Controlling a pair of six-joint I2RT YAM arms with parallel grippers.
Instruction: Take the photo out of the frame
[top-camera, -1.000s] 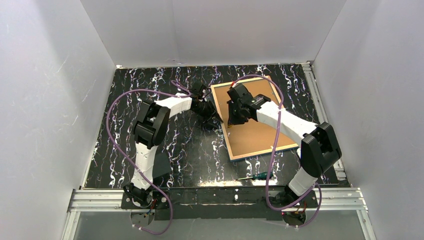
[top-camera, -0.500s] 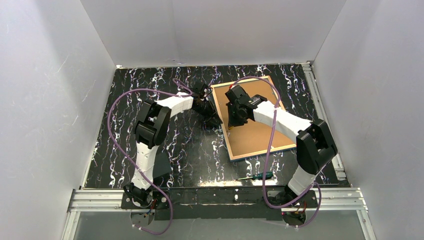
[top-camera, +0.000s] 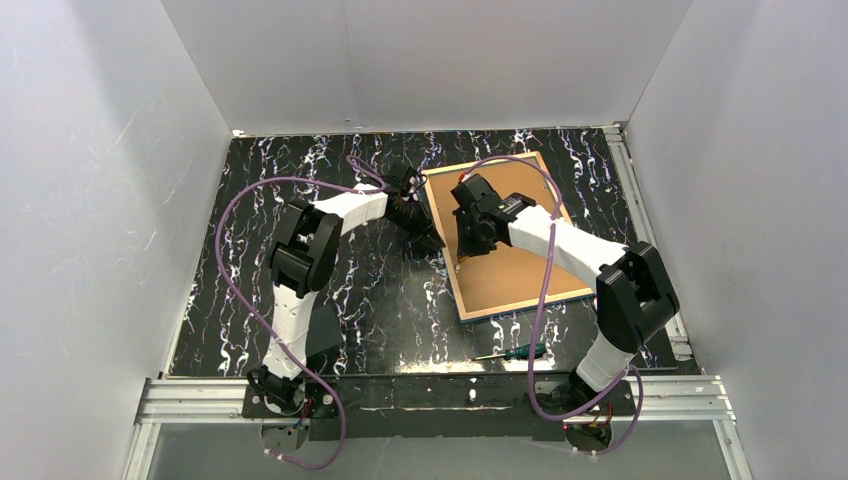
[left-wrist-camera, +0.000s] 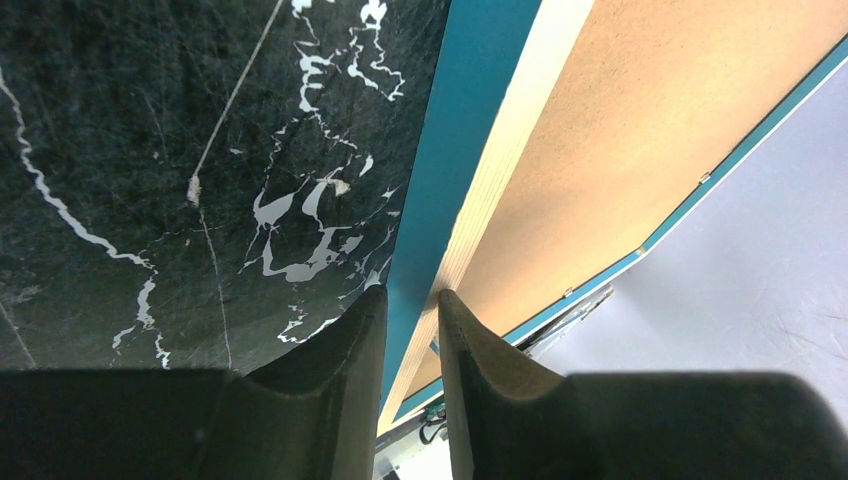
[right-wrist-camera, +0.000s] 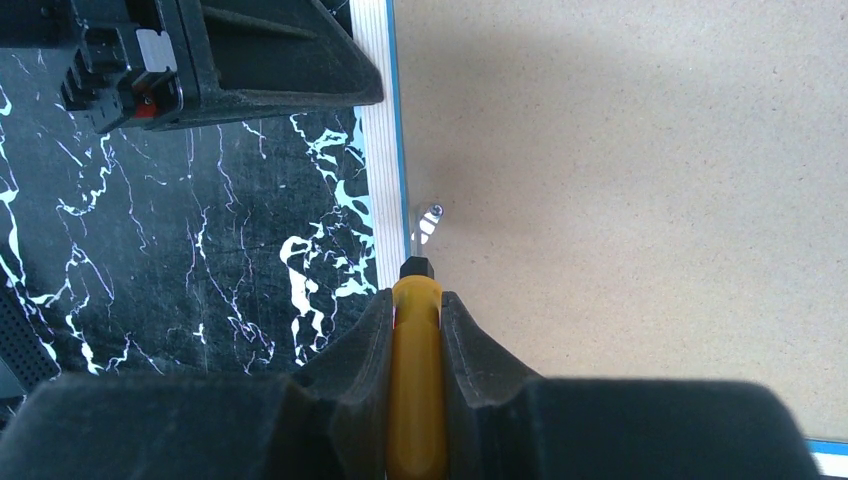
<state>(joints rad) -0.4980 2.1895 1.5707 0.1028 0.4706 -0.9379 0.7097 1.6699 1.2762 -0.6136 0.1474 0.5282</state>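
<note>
While your right claw (right-wrist-camera: 416, 305) clamps a yellow-handled screwdriver (right-wrist-camera: 415, 395), your left claw (left-wrist-camera: 411, 300) pinches the edge of the thin bright-blue rectangular frame (left-wrist-camera: 462, 150), lying back-up on the black marbled table (left-wrist-camera: 150, 150); the photo is hidden.

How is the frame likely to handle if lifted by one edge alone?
The frame is probably stiff: its wood-backed rim and backing board look flat, unsagging. Likely light, being thin. Held only where the left claw straddles its rim, it may swing or slip.
</note>
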